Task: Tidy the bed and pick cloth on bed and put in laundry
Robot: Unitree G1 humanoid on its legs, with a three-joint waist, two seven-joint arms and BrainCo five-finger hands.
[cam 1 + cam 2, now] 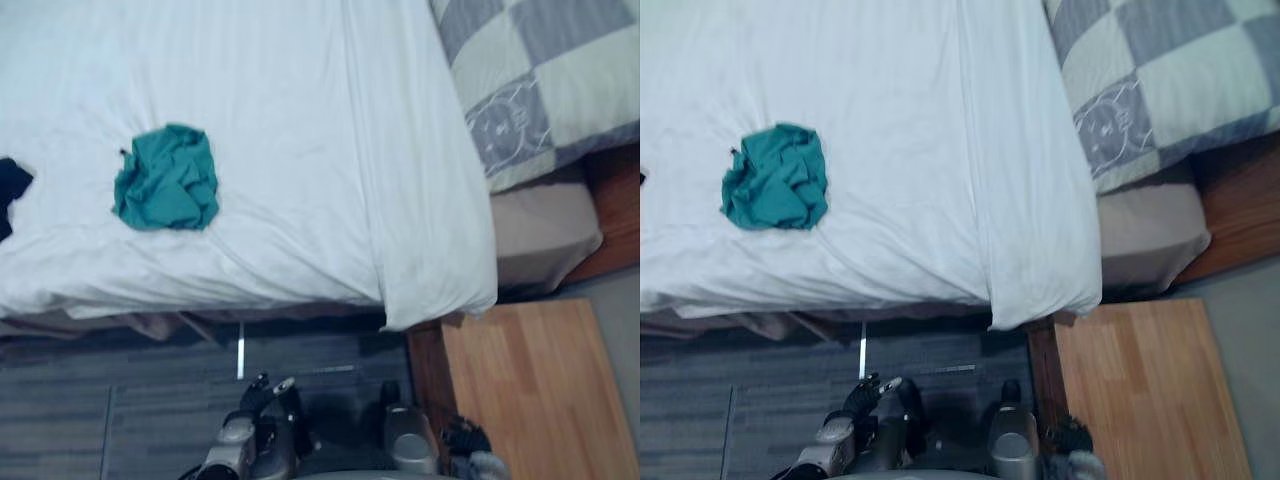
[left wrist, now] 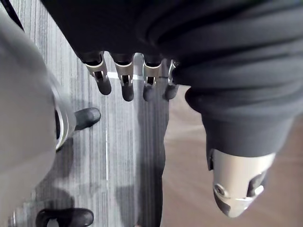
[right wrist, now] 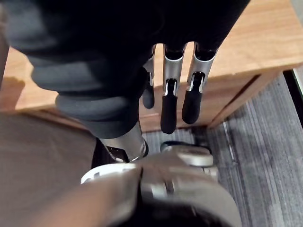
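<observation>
Nothing of the task looks done yet. The left hand (image 2: 127,82) hangs low over the grey striped carpet (image 1: 150,400), its fingers straight and loosely spread with the thumb apart, holding nothing. The right hand (image 3: 169,94) hangs likewise, fingers straight and side by side, empty, with the light wooden bedside cabinet (image 1: 530,390) just past their tips.

The crumpled teal cloth (image 1: 167,178) lies on the white duvet (image 1: 300,120), well apart from both sets of fingers, ahead of the left fingertips and up over the bed's edge. A dark cloth (image 1: 12,190) peeps in farther out to the left of those fingers. It may be a second garment, but too little of it shows to be sure.

The duvet is creased round the teal cloth and hangs over the bed's corner, beside the grey-and-white checked quilt (image 1: 550,70).

Left to do, by my reckoning: gripping the teal cloth, carrying it to the laundry, and smoothing the duvet.
</observation>
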